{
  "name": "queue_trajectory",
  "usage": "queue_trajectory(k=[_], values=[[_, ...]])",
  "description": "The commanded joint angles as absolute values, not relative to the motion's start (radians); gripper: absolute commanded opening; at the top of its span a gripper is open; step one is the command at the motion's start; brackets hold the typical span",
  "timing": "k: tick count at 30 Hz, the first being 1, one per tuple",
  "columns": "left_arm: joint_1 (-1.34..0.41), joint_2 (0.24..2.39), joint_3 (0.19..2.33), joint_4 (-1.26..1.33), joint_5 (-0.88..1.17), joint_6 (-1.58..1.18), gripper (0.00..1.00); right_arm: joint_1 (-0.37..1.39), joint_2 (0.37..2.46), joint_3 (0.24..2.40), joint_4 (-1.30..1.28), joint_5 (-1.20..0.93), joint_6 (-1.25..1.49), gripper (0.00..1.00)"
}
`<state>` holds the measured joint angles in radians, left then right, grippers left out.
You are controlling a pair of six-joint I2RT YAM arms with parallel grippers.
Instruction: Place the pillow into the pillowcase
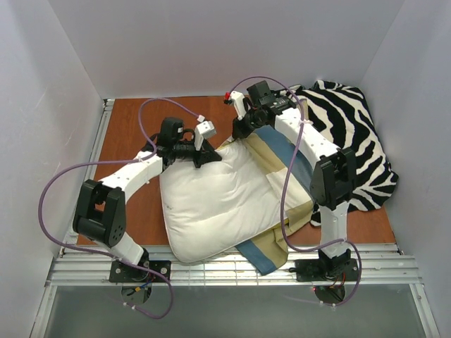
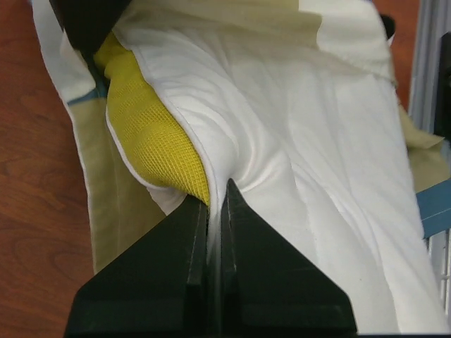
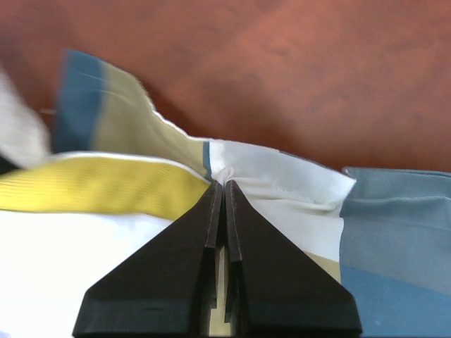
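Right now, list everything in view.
pillow: one, white with yellow underside, mid-table, lying over the pillowcase
pillowcase: one, blue, tan and cream checks, showing at the pillow's right and near edges
zebra cloth: one, black and white, far right corner
table: one, reddish-brown, under everything
cables: two, purple, one looping off each arm
arms: two, white and black, bases at near edge
left gripper: black, shut on pillow's edge
right gripper: black, shut on pillowcase's edge

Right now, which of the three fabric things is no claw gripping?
The zebra-striped cloth at far right; the left claw pinches the white pillow, the right claw the checked pillowcase.
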<state>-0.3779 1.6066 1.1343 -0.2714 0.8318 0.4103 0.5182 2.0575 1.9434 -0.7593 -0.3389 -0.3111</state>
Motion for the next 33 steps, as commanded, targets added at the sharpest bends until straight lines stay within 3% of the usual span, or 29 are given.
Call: queue_trajectory(k=[1, 4, 7, 15, 19, 20, 21, 23, 24, 26, 28, 29, 33], values=[[-0.381, 1.499, 1.049, 0.133, 0.979, 0.007, 0.00, 0.583, 1.934, 1.974, -0.677, -0.651, -0.161, 0.01], [-0.301, 1.517, 1.023, 0.288, 1.011, -0.296, 0.00, 0.609, 1.841, 1.863, -0.596, -0.750, -0.040, 0.01], [-0.195, 1.509, 0.961, 0.391, 0.968, -0.495, 0.00, 0.640, 1.737, 1.770, -0.344, -0.750, 0.127, 0.01], [-0.094, 1.486, 0.781, 0.428, 0.750, -0.771, 0.00, 0.759, 1.859, 1.818, -0.124, -0.666, 0.302, 0.01], [-0.032, 1.592, 0.845, 0.295, 0.683, -0.700, 0.00, 0.726, 1.995, 1.891, -0.167, -0.604, 0.270, 0.01], [-0.022, 1.635, 0.898, 0.205, 0.660, -0.640, 0.00, 0.713, 2.038, 1.923, -0.204, -0.595, 0.256, 0.14], [-0.011, 1.650, 0.926, 0.149, 0.635, -0.611, 0.04, 0.700, 2.037, 1.910, -0.231, -0.601, 0.241, 0.30], [0.041, 1.675, 0.972, 0.056, 0.581, -0.556, 0.23, 0.649, 1.973, 1.866, -0.264, -0.598, 0.184, 0.53], [0.058, 1.672, 0.992, 0.007, 0.587, -0.499, 0.44, 0.629, 1.942, 1.824, -0.281, -0.595, 0.167, 0.67], [0.074, 1.628, 1.021, -0.110, 0.610, -0.392, 0.57, 0.549, 1.835, 1.778, -0.369, -0.578, 0.121, 0.75], [0.043, 1.577, 1.063, -0.173, 0.638, -0.149, 0.64, 0.449, 1.743, 1.627, -0.418, -0.552, 0.110, 0.76], [0.020, 1.547, 1.072, -0.210, 0.624, -0.047, 0.74, 0.415, 1.635, 1.556, -0.423, -0.548, 0.110, 0.76], [-0.225, 1.410, 1.057, -0.385, 0.474, 0.323, 0.80, 0.293, 1.372, 1.163, -0.426, -0.473, 0.081, 0.75]])
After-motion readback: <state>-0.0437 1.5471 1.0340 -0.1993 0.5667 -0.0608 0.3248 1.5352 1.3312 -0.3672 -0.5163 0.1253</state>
